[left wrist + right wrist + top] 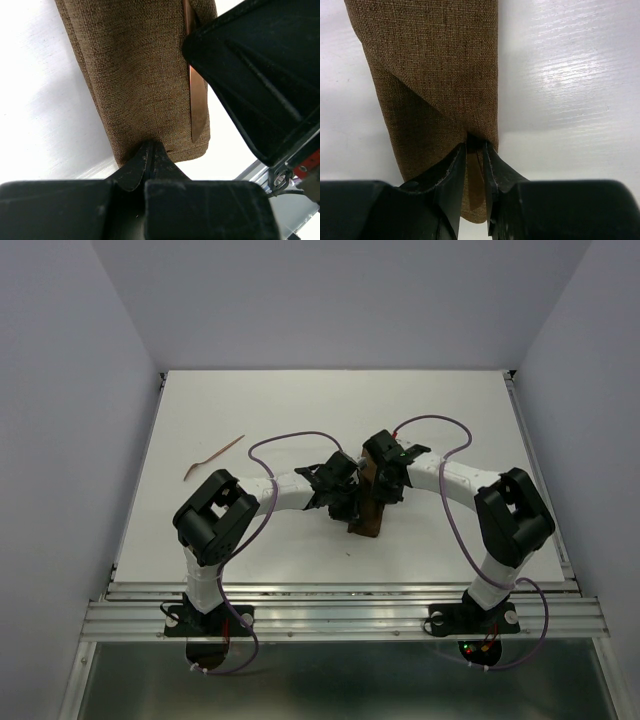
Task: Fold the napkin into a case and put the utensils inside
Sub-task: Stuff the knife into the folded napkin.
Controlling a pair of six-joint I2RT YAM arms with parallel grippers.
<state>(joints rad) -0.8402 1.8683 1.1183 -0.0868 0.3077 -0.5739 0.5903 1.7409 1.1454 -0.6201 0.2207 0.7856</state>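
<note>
The case [368, 518] is lying flat on the worktop [300, 400]. The left end effector [150, 151], jaws together, is touching the case's end. The right end effector [476, 146] is straddling the utensil on the case with its jaws slightly apart; whether it is gripping cannot be told. One utensil [197, 100] is lying along the case, and a second utensil [213, 458] is resting well to its left.

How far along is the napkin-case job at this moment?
Done: the napkin is folded into a narrow case. In hand: the left tool pinches its end, the right tool straddles one utensil lying along the case, how deep unclear. Left: the second utensil, on the table.
</note>
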